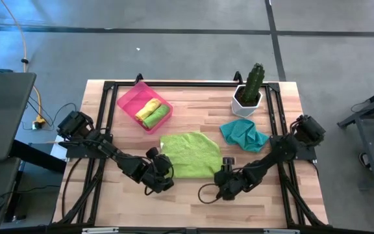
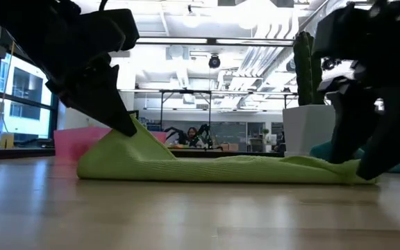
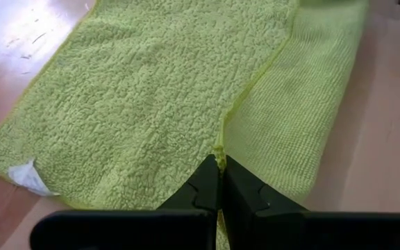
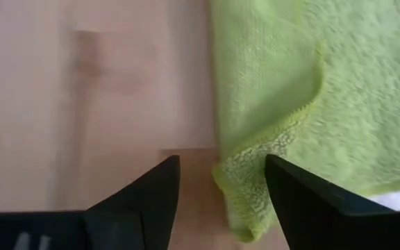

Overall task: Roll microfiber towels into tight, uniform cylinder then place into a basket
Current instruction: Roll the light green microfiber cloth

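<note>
— Looking at the big lime green towel (image 1: 188,155), I see it lies spread in the middle of the wooden table (image 1: 193,201), a bit bumpy. What is the robot doing with it?

— The left gripper (image 3: 220,182) has its two fingers squeezed together on the towel's edge. From low down you can see that corner pulled up like a little tent.

— And the right gripper (image 4: 222,182)?

— Its fingers stand wide apart, down at the other corner on the near side. A curled bit of towel edge sits between them, but they are not pinching it.

— So how should it do this part well?

— I think it should close on that curled corner, getting both layers. Then both grippers can pull the near edge straight and flat before rolling. If one side is loose, the roll will come out fat and crooked.

— Where do the rolls go?

— Into the pink basket (image 1: 127,104) at the far left of the table. A yellow roll (image 1: 147,108) and a green roll (image 1: 156,116) lie in it side by side.

— And that teal towel (image 1: 244,135)?

— It sits crumpled near the cactus pot (image 1: 247,101), well apart from both grippers.
</note>
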`<state>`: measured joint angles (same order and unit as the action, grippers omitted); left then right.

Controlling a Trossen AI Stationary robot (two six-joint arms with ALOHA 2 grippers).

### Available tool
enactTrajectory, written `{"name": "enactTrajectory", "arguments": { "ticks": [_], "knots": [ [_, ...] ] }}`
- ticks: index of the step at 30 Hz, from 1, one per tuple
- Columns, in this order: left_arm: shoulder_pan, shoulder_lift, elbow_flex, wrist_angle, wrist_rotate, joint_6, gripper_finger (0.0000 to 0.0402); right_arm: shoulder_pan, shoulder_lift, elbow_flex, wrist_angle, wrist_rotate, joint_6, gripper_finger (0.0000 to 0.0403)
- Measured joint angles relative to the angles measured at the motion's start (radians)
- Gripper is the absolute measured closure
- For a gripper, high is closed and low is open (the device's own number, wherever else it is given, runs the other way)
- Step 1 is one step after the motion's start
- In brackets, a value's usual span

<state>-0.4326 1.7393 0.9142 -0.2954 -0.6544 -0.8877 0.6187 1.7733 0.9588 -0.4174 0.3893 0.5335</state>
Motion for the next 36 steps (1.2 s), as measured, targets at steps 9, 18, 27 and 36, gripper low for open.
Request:
{"name": "enactTrajectory", "arguments": {
  "ticks": [9, 18, 27, 36],
  "knots": [
    [-0.001, 0.0, 0.0, 0.0, 0.014, 0.0, 0.0401, -0.047, 0.001, 0.0, -0.058, -0.022, -0.018, 0.0197],
    [-0.001, 0.0, 0.0, 0.0, 0.014, 0.0, 0.0401, -0.042, 0.001, 0.011, -0.135, -0.026, -0.026, 0.0243],
    [-0.001, 0.0, 0.0, 0.0, 0.015, 0.0, 0.0401, -0.045, 0.0, 0.067, -0.295, 0.055, -0.039, 0.0283],
    [-0.001, 0.0, 0.0, 0.0, 0.014, -0.001, 0.0401, -0.046, 0.0, 0.103, -0.367, 0.035, -0.037, 0.0283]
  ]
}}
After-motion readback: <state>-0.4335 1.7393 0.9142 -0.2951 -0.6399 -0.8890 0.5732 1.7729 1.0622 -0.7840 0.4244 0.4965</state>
